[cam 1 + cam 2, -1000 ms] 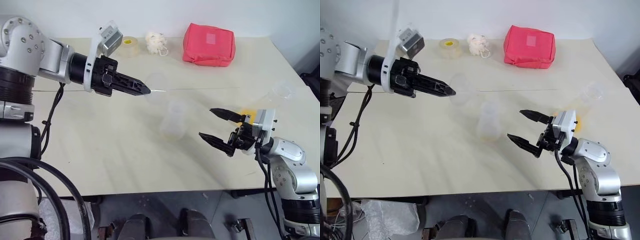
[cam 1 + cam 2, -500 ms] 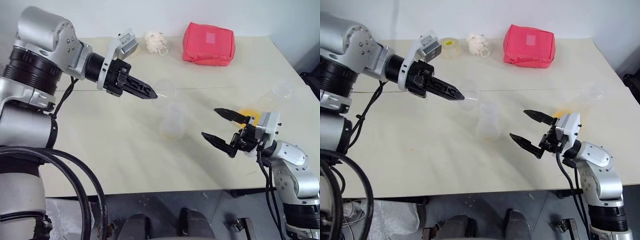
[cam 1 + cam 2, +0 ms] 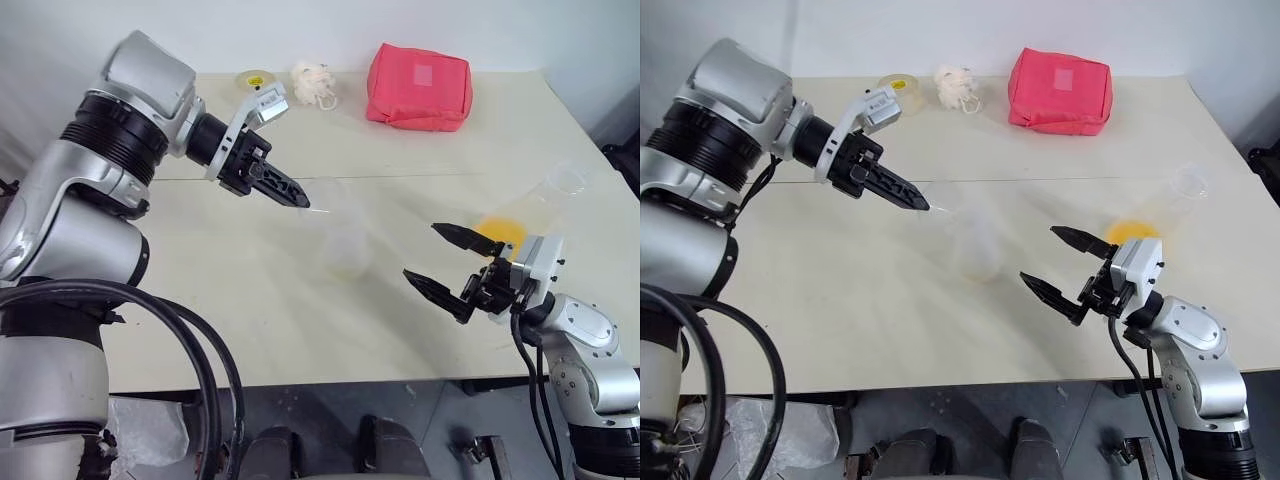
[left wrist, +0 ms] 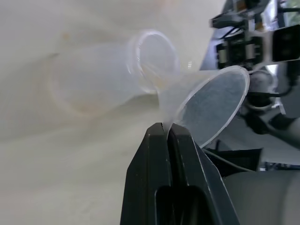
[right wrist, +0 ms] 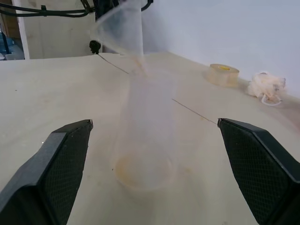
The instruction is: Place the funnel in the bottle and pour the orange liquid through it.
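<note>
Your left gripper (image 4: 166, 125) has its fingers (image 3: 285, 189) pinched tight on the rim of the funnel (image 4: 206, 105), holding it tilted in the air with its stem at the mouth of the bottle (image 3: 975, 245). The bottle stands upright near the middle of the counter (image 3: 230, 300), with a faint yellowish trace at its base. To the right, your right gripper (image 3: 440, 262) hangs above the counter with its fingers spread wide and nothing between them, pointing toward the bottle but well apart from it. Just beyond it stands a flask (image 3: 535, 205), upright, holding the orange liquid (image 3: 500, 230). Along the far edge you have a roll of tape (image 3: 898, 88), a white ball of fluff (image 3: 955, 87) and a red pouch (image 3: 1058, 90).
</note>
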You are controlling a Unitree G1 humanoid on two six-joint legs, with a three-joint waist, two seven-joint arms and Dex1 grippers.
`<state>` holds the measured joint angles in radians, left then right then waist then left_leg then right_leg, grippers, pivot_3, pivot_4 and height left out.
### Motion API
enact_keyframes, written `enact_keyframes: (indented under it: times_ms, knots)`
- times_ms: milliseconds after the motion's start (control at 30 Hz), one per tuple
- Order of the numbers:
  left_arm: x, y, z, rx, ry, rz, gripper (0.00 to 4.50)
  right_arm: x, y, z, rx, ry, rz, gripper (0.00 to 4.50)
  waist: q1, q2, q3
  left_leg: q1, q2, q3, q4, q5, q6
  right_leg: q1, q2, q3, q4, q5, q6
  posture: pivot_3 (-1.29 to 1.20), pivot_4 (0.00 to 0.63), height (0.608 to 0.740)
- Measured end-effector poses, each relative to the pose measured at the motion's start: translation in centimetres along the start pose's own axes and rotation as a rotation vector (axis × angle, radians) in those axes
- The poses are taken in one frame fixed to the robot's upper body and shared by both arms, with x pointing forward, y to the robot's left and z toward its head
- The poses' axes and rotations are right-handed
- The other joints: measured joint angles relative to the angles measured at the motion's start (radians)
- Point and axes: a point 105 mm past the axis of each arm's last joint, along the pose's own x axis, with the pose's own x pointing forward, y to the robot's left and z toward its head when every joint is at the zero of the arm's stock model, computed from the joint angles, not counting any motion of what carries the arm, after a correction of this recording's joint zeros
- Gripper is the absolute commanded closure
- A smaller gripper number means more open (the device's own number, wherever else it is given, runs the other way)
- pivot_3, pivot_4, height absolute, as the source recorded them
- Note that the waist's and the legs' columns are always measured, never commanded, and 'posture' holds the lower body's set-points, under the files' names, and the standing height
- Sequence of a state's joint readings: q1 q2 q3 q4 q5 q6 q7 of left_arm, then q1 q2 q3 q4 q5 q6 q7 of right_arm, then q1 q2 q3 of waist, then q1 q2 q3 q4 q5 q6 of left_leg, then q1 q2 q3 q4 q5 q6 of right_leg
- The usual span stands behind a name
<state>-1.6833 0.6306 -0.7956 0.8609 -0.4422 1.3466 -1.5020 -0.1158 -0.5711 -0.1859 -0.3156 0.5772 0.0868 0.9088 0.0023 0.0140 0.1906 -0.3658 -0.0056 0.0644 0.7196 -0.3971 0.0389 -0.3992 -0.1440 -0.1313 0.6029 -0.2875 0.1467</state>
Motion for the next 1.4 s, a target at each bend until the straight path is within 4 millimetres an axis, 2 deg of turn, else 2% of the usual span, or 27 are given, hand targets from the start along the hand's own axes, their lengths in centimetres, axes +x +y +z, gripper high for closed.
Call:
enact_keyframes:
  times_ms: [100,333,600,633,700,933,1100,1133,1300,1400]
  knots:
    - [0.4,0.2,0.2,-0.001,0.003,0.005,4.46,-0.2,0.2,-0.2,0.008,0.005,-0.011,0.00,0.002,0.000,0.000,-0.004,0.000,0.000,0.001,0.000,0.000,-0.003,0.000,-0.001,0.000,0.000,0.000,0.00,0.150,0.740]
    - [1.1,-0.7,1.5,0.057,-0.002,-0.008,4.46,-0.3,0.6,-0.2,0.006,0.010,-0.026,0.00,0.002,0.000,0.000,-0.004,0.000,0.000,0.001,0.000,0.001,-0.004,0.000,0.000,0.001,0.000,0.000,0.00,0.150,0.740]
    - [1.5,-0.8,1.9,0.072,-0.004,-0.015,4.46,-0.5,0.7,-0.3,0.010,0.017,-0.041,0.00,0.002,-0.001,0.000,-0.004,0.000,0.000,0.001,0.000,0.001,-0.005,0.000,0.000,0.003,0.000,0.000,0.00,0.150,0.740]
    - [1.6,-0.9,1.9,0.072,-0.002,-0.017,4.15,-0.5,0.7,-0.3,0.009,0.017,-0.041,0.00,0.002,-0.001,0.000,-0.004,0.000,0.000,0.001,0.000,0.001,-0.005,0.000,0.000,0.003,0.000,0.000,0.00,0.150,0.740]
    - [1.7,-0.8,1.9,0.068,-0.002,-0.020,3.85,-0.5,0.7,-0.3,0.009,0.017,-0.041,0.00,0.002,-0.001,0.000,-0.004,0.000,0.000,0.001,0.000,0.001,-0.005,0.000,0.000,0.003,0.000,0.000,0.00,0.150,0.740]
    - [1.4,-1.6,2.6,0.079,-0.024,-0.026,1.82,-0.5,0.7,-0.2,-0.003,0.013,-0.042,0.00,0.002,-0.001,0.000,-0.005,0.000,0.000,0.001,0.000,0.001,-0.008,-0.001,0.001,0.005,0.000,0.000,0.00,0.150,0.740]
    - [0.9,-2.1,3.1,0.095,-0.054,-0.044,0.21,-0.6,0.4,-0.1,-0.018,0.012,-0.045,0.00,0.001,-0.001,0.000,-0.005,0.000,0.001,0.001,0.000,0.001,-0.009,-0.001,0.002,0.006,0.000,0.000,0.00,0.150,0.740]
    - [0.8,-2.1,3.1,0.096,-0.058,-0.044,0.02,-0.6,0.2,0.0,-0.022,0.012,-0.048,0.00,0.001,-0.001,0.000,-0.005,0.000,0.001,0.001,0.000,0.001,-0.009,-0.001,0.002,0.006,0.000,0.000,0.00,0.150,0.740]
    - [0.4,-2.1,3.4,0.123,-0.081,-0.045,0.02,-0.3,-0.3,0.4,-0.043,0.005,-0.043,0.00,0.001,-0.001,0.000,-0.005,0.000,0.001,0.001,0.001,0.001,-0.009,-0.001,0.002,0.007,0.000,0.000,0.00,0.150,0.740]
    - [-0.6,-2.1,3.7,0.153,-0.120,-0.043,0.02,-0.4,-0.4,0.3,-0.044,0.011,-0.040,0.00,-0.001,-0.001,0.000,-0.005,0.000,0.001,0.001,0.001,0.001,-0.010,-0.001,0.002,0.007,0.000,0.000,0.00,0.150,0.740]
